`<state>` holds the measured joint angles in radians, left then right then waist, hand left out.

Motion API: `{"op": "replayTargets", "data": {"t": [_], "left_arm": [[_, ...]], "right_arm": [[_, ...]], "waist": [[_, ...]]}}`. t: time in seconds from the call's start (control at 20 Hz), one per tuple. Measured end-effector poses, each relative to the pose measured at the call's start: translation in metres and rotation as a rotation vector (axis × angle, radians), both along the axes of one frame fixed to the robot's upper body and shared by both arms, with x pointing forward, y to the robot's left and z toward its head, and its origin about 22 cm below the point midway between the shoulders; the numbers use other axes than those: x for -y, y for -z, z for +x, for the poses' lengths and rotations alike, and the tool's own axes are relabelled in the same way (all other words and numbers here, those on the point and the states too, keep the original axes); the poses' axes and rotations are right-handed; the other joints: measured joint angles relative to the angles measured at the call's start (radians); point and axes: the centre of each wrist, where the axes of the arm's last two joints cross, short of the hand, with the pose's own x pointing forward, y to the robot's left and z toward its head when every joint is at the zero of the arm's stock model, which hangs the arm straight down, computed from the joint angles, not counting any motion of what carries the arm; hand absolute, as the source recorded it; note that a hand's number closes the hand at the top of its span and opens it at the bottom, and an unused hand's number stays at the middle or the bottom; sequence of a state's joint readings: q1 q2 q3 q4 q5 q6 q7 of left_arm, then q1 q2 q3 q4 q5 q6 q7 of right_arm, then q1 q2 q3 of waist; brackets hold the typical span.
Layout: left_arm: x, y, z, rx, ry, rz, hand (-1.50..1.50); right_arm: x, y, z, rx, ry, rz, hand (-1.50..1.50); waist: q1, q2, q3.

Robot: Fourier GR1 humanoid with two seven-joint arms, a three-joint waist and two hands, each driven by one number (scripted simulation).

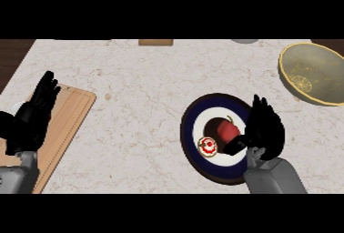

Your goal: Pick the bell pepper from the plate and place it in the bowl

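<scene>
Right robot hand (265, 129) hangs over the right side of the plate (191, 113), coming up from the lower edge on its grey forearm. Its fingers are straight and point away toward the far side of the counter (134, 91), and they are wrapped round nothing. The thumb reaches out leftward, close to the near end of the bell pepper (227, 131); I cannot tell whether it touches.

From the head view, the counter is a pale, speckled stone top with a strip of dark wood showing past its far left corner. A light wooden cutting board (67, 118) lies along the left side. The left robot hand (30, 120) rests over the board's left part, open with its fingers up, holding nothing. At the far right stands the bowl (322, 68), dull yellow, well apart from the plate.

The plate is ringed dark blue and white, with a dark centre. The bell pepper lies in that centre, just left of the right robot hand's palm and beside its thumb. It is red, and its long axis runs roughly from the near side of the counter to the far side. A thin green stem shows at its far end, tipped slightly to the right. A small round red-and-white thing (208, 145) sits on the plate just left of the pepper's near end; what it is I cannot make out.
</scene>
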<state>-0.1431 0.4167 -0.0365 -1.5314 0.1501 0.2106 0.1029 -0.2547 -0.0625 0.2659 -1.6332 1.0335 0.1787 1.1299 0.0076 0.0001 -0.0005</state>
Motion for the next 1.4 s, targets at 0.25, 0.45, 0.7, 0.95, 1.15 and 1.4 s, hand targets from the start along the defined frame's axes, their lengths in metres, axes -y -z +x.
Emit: {"op": "replayTargets", "data": {"t": [0.25, 0.45, 0.7, 0.95, 1.15, 1.4], "left_arm": [[-0.003, 0.001, 0.003, 0.0, -0.008, 0.003, 0.0], [-0.003, 0.0, 0.001, 0.001, -0.007, 0.004, 0.0], [-0.002, 0.003, 0.0, 0.0, -0.007, 0.0, 0.0], [-0.006, 0.006, 0.001, 0.0, -0.006, 0.006, 0.0], [0.0, 0.003, -0.002, 0.007, -0.006, 0.006, 0.0], [0.0, 0.001, -0.003, 0.006, -0.008, 0.005, 0.0]], "right_arm": [[-0.011, 0.012, 0.003, -0.05, -0.009, 0.026, -1.5], [-0.011, 0.03, 0.0, -0.096, 0.002, 0.032, -1.5], [-0.015, 0.037, 0.005, -0.096, 0.011, 0.032, -1.5], [-0.015, 0.051, 0.009, -0.104, 0.028, 0.013, -1.5], [-0.009, 0.058, 0.024, -0.123, 0.055, 0.036, 1.5], [-0.006, 0.07, 0.03, -0.134, 0.03, 0.077, 1.5]], "waist": [[-0.002, 0.0, 0.0], [-0.003, 0.0, 0.0], [-0.004, 0.0, 0.0], [-0.004, -0.001, -0.001], [-0.001, 0.0, 0.0], [-0.004, -0.005, -0.003]]}}
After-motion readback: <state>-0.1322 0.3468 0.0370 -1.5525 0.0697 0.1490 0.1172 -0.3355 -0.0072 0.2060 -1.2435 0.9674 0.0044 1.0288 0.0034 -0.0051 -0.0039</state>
